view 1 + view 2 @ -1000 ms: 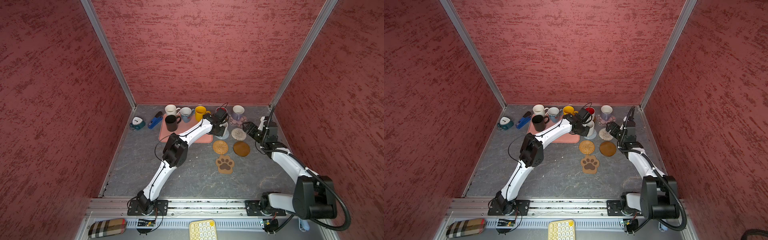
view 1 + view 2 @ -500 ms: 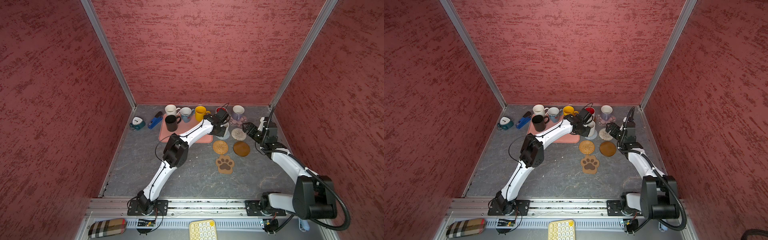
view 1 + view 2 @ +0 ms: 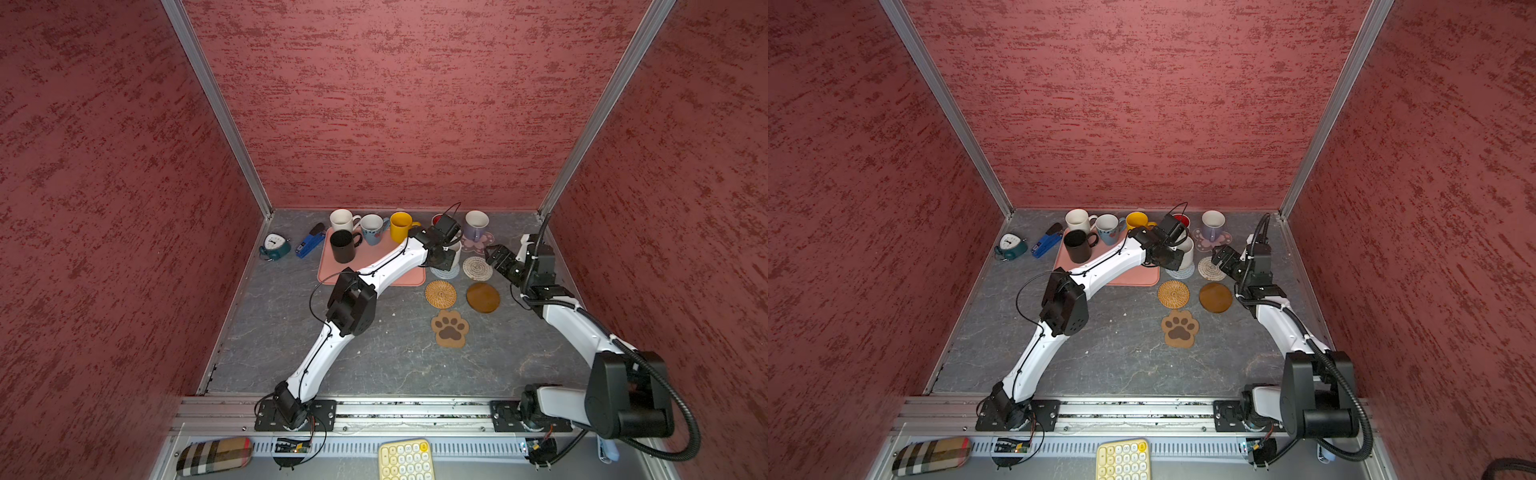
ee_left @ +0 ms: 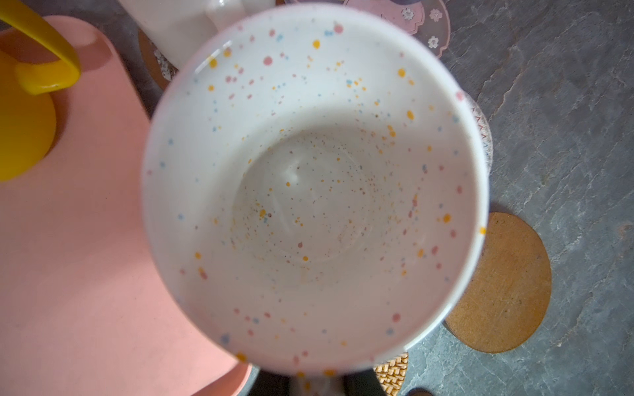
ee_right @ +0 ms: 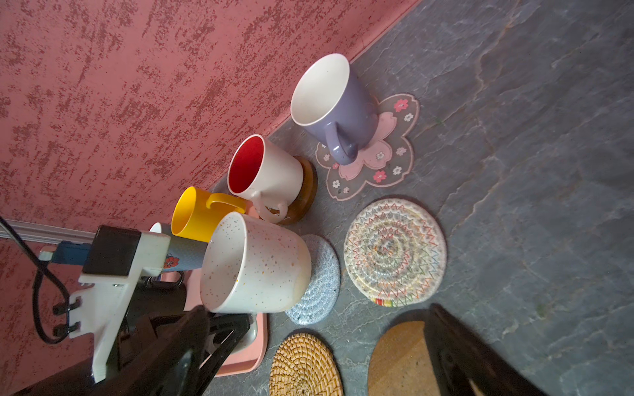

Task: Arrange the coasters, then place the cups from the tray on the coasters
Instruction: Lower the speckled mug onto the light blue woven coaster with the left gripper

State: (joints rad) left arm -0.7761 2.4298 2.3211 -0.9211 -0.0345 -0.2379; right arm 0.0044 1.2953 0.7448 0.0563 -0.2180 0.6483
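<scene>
My left gripper [image 3: 443, 260] is shut on the handle of the speckled white cup [image 5: 254, 264], which stands upright over the grey crochet coaster [image 5: 320, 284]; I cannot tell if they touch. The lavender cup [image 3: 476, 224] stands on the pink flower coaster [image 3: 485, 242], and the red-inside cup [image 5: 266, 175] on an amber disc [image 5: 303, 199]. The yellow [image 3: 400, 226], light blue [image 3: 372, 228], white [image 3: 343, 219] and black [image 3: 343, 246] cups are at the tray [image 3: 332, 274]. My right gripper [image 3: 496, 257] is open and empty beside the bare beige woven coaster [image 3: 477, 268].
The rattan coaster [image 3: 440, 294], a second amber disc [image 3: 482, 297] and the paw-print coaster [image 3: 449, 328] lie bare in front. A teal clock [image 3: 272, 246] and a blue stapler [image 3: 309, 243] sit left of the tray. Red walls enclose the table.
</scene>
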